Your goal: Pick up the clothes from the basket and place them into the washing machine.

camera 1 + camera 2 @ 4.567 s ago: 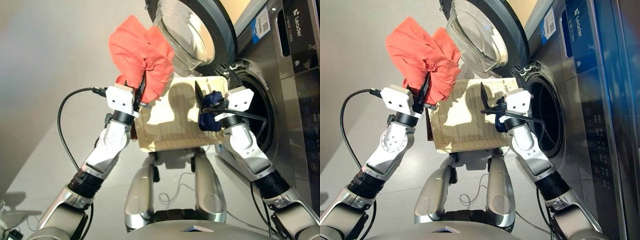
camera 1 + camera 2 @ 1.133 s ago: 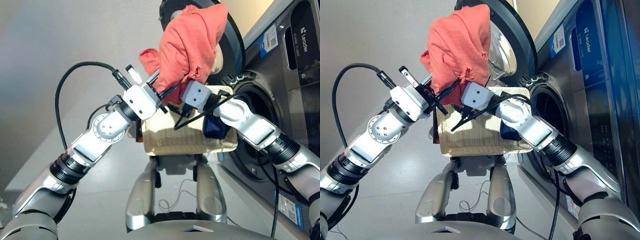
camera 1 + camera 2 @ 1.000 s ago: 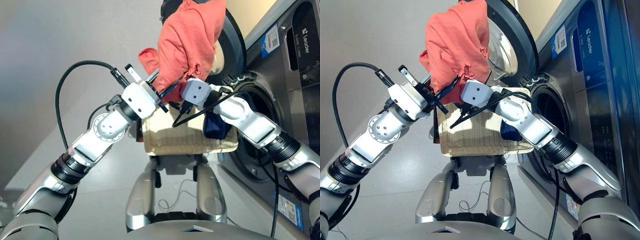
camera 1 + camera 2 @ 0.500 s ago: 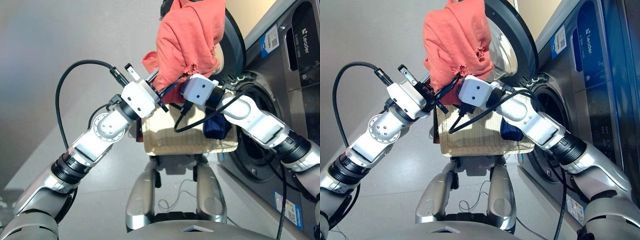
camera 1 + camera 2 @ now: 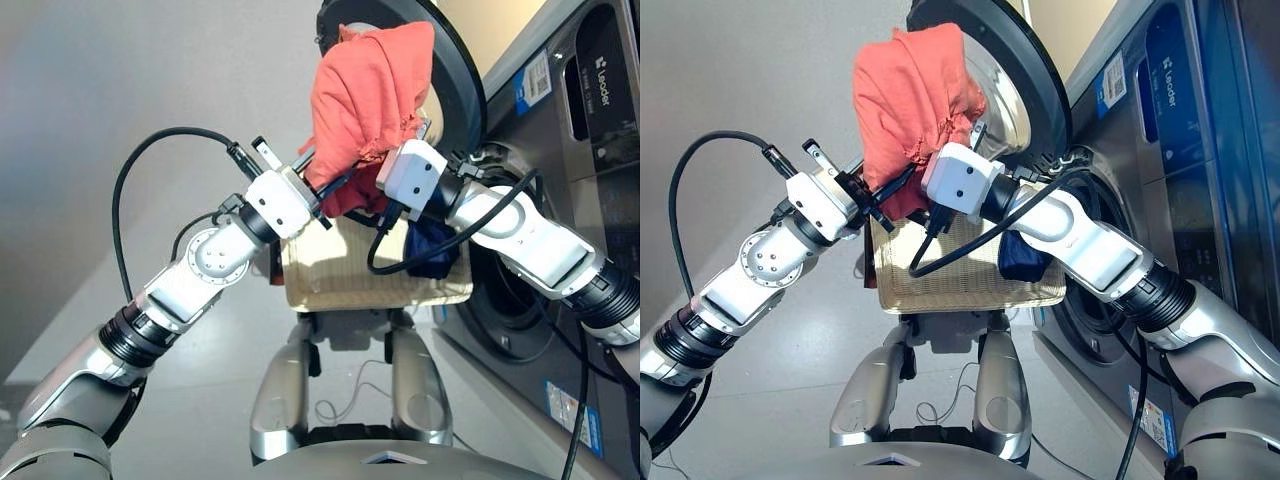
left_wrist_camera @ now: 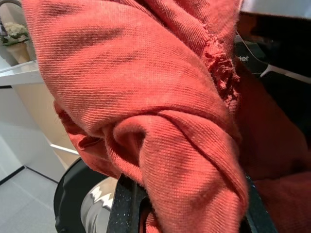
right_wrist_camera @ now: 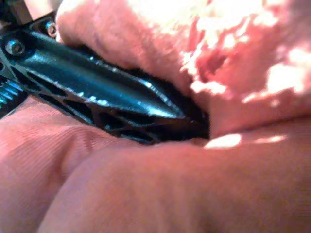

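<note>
Coral-red knit cloth, one small soft garment (image 5: 368, 95), hangs bunched and folded high in front of the open black-rimmed round glass door (image 5: 1025, 95) of the dark grey front-loading washing machine (image 5: 1160, 170). I count two garments in sight: this red one and one navy blue garment (image 5: 432, 250), which lies crumpled at the end of the shallow pale cream wicker basket (image 5: 345, 280) nearest the machine's porthole. A third piece of clothing is not one I can make out from where I stand. There is one basket, sitting low between the two arms, and the sunlit part of its woven floor is bare.

The red cloth shows a ribbed weave and a small frayed tear along one fold; its bulk rises above both grippers and drapes over them.

The left arm reaches up and inward, elbow bent, and the left gripper (image 5: 318, 180) has its jaws closed on the lower folds of the red garment. The right arm comes across from the machine side, forearm angled upward, and the right gripper (image 5: 385, 155) is pushed into the same cloth, just beside the left one. Cloth covers its jaws, so I cannot tell how far apart they stand.
</note>
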